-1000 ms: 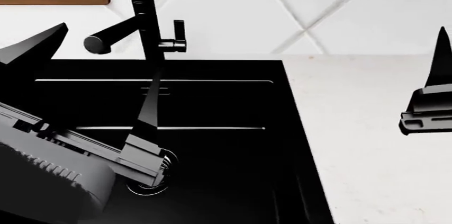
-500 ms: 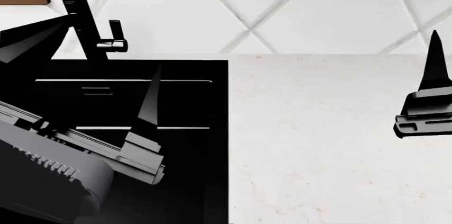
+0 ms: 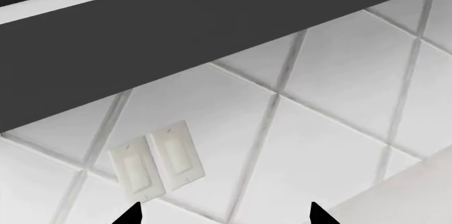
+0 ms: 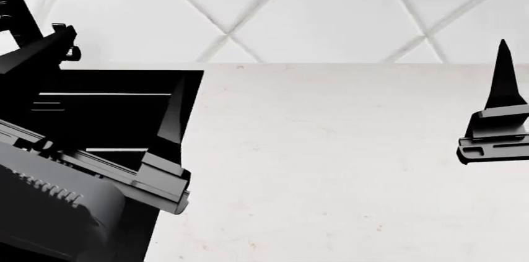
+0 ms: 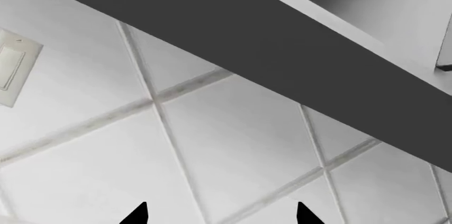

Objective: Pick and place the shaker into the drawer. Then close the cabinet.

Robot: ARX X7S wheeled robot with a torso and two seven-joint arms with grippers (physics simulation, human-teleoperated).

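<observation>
Head view shows no shaker, drawer or cabinet; the black sink [image 4: 99,119] has slid from centre toward 9 o'clock, baring marble counter [image 4: 331,163], so the search continues, left gripper [image 3: 220,214] and right gripper [image 5: 220,214] both released, empty.

Wide bare white bench [image 4: 331,169] between left claw [image 4: 99,82] and right claw [image 4: 506,82] — room to pass. Black sink [image 4: 108,113] and tap [image 4: 21,20] off to the left. Tiled wall [image 4: 331,8] behind — blocks going further back.
</observation>
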